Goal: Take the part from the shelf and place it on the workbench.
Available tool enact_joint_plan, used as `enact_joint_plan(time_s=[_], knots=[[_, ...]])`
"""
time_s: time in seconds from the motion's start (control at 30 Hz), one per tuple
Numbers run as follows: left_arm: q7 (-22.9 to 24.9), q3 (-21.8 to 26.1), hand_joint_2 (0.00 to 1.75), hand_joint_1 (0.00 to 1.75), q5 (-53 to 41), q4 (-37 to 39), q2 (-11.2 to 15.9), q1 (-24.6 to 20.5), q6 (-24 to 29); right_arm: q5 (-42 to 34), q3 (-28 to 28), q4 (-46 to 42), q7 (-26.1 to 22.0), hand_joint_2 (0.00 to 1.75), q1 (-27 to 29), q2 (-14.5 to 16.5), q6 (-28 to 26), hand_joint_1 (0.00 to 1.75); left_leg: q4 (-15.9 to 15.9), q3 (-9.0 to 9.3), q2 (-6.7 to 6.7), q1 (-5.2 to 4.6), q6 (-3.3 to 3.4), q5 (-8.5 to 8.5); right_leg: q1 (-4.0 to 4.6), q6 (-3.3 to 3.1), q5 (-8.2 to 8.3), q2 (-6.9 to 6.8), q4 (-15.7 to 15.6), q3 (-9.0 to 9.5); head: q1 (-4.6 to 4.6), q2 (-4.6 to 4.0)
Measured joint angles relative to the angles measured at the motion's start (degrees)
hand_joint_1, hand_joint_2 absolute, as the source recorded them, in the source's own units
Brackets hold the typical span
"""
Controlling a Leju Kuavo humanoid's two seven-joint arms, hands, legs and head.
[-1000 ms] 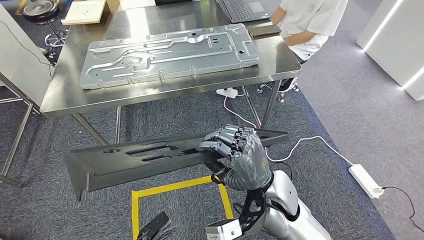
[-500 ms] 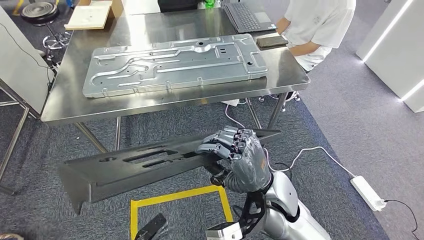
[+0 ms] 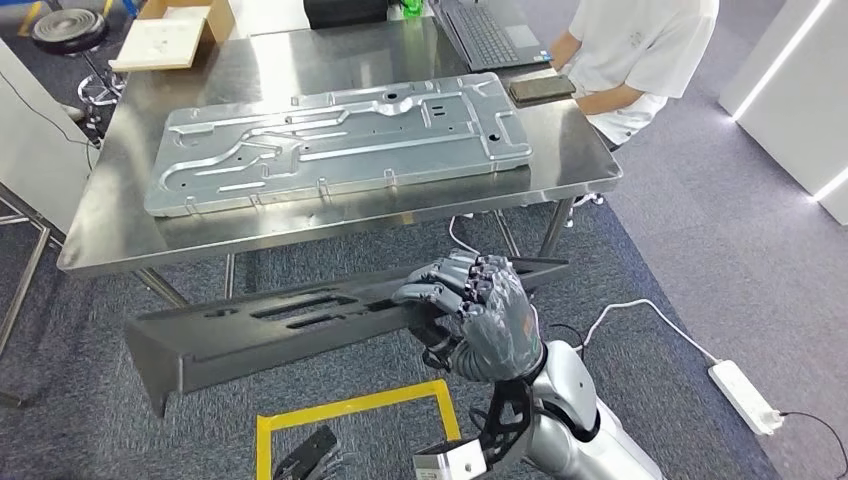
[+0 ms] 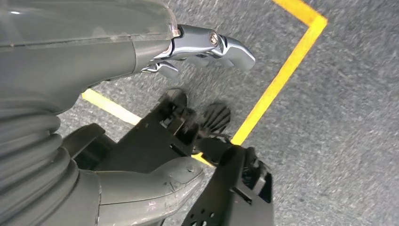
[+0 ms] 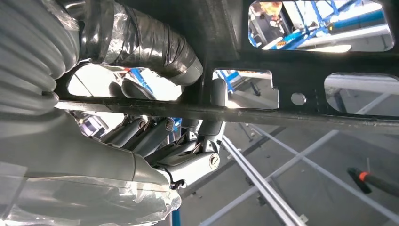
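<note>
Head view gives you the room first: grey carpet (image 3: pixel 690 200) runs under one stainless workbench (image 3: pixel 110 225), and a yellow taped square (image 3: pixel 350 410) marks the floor on the near side of that workbench; white panels with light strips stand off to its right; one white power strip (image 3: pixel 745 397) lies on the carpet right of the workbench, its cable trailing back under it. On the workbench you have one large silver stamped panel (image 3: pixel 340 140) lying flat along its length, one open laptop (image 3: pixel 490 30) at the far edge, one dark flat case (image 3: pixel 541 89) just beside the panel's right end, and one cardboard box (image 3: pixel 175 30) at the far left corner; one person in a white shirt (image 3: pixel 645 50) sits at the right far corner. The single long black part (image 3: pixel 260 325) is held in the air, just short of the workbench's near edge and lower than its top, roughly parallel to it; your right hand (image 3: pixel 475 310) grips it near its right end, fingers curled over the top edge, and in the right wrist view the fingers (image 5: pixel 155 136) wrap the part's rail. Your left hand (image 4: pixel 141 56) hangs over the carpet and tape; fingers partly curled, holding nothing.
</note>
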Motion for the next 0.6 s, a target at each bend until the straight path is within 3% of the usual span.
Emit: enact_joint_plan(time_s=[0.07,0.1,0.13,0.17,0.23,0.3,0.43,0.5,0.6], knots=[[0.0,0.0,1.75,0.0,0.0,0.0,0.0,0.1,0.0,0.0,0.0,0.0,0.0,1.75,-0.1,0.0,0.0,1.75,6.8,-4.72,0.0,0.39,-0.63,-2.55,0.0,-0.16,-0.78,-0.02,-0.1,0.81,-0.01,0.0],[0.0,0.0,1.75,0.0,0.0,0.0,0.0,0.2,0.0,0.0,0.0,0.0,0.0,1.75,-0.1,0.0,0.0,1.75,8.7,-6.57,0.01,0.61,-0.9,-3.42,0.0,-0.12,-1.23,0.02,0.0,1.28,0.0,0.0],[0.0,0.0,1.75,0.0,0.0,0.0,0.0,0.2,0.0,0.0,0.0,0.0,0.0,1.75,-0.1,0.0,0.0,1.75,8.7,-7.53,0.02,0.81,-1.04,-3.24,-0.01,-0.03,-1.72,0.06,0.0,1.86,-0.01,0.0],[0.0,0.0,1.75,0.0,0.0,0.0,0.0,0.3,0.0,0.0,0.0,0.0,0.0,1.75,-0.1,0.0,0.1,1.75,6.8,-7.52,0.03,0.99,-1.07,-1.75,-0.02,0.09,-2.23,0.1,0.0,2.55,-0.01,0.0],[0.0,0.0,1.75,0.0,0.0,0.0,0.0,0.3,0.0,0.0,0.0,0.0,0.0,1.75,-0.1,0.0,0.1,1.75,-0.4,-5.8,0.06,1.23,-0.87,3.85,-0.06,0.48,-3.33,0.11,0.0,4.0,0.01,0.0],[0.0,0.0,1.75,0.0,0.0,0.0,0.0,0.3,0.0,0.0,0.0,0.1,0.0,1.75,-0.2,0.0,0.1,1.75,-5.4,-4.43,0.14,0.96,-0.47,6.89,-0.08,1.15,-4.19,0.15,0.0,4.74,0.02,0.0],[0.0,0.0,1.75,0.0,0.0,0.0,0.0,0.2,0.0,0.0,0.1,0.0,0.0,1.75,-0.3,0.0,0.1,1.75,-6.7,-3.08,-0.02,0.46,1.04,6.85,-0.36,2.5,-4.88,0.14,1.1,5.02,0.03,0.0],[0.0,0.0,1.75,0.0,0.0,0.0,0.1,0.1,0.0,0.0,0.1,0.0,0.0,1.75,-0.4,0.0,0.1,1.75,-7.1,-1.99,-0.08,0.38,1.81,6.49,-0.53,2.78,-6.3,0.09,5.5,2.83,0.04,0.0],[-0.1,0.0,1.75,0.0,0.0,0.0,0.1,0.0,0.0,0.0,0.1,0.1,0.0,1.75,-0.3,0.0,0.1,1.75,-7.0,-1.07,-0.11,0.01,2.48,5.45,-0.39,2.8,-9.67,0.08,14.9,-4.02,0.04,0.0]])
